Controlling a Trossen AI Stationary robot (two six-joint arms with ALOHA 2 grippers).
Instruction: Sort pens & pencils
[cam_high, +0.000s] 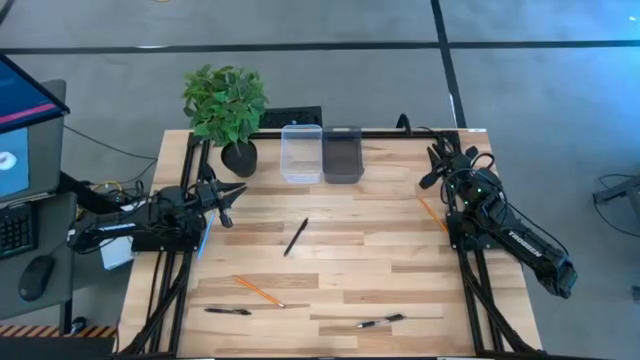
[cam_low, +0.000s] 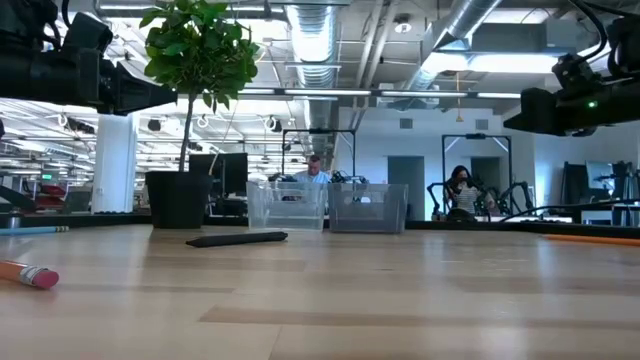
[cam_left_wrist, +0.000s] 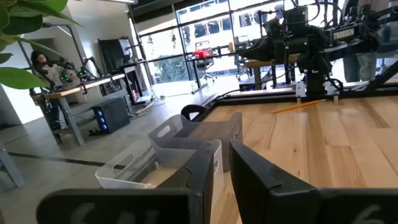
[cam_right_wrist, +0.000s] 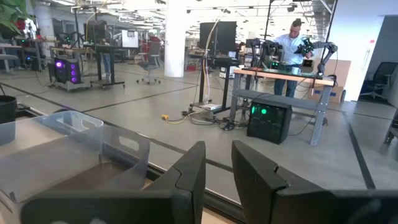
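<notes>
High view: thin black stick pens (cam_high: 295, 237) and orange-yellow wooden pencils (cam_high: 258, 290) lie scattered on the wooden table (cam_high: 400, 215). Left gripper (cam_high: 229, 196) and right gripper (cam_high: 432, 160) hover at opposite edges, slightly parted, empty.

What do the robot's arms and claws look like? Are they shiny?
Not shiny. Both arms are dull black, built from chunky jointed pieces with black cables looped along them. The right arm has white lettering on its side and a small green light near its wrist. The left arm looks the same. Each gripper ends in two flat, dark, blocky fingers.
</notes>
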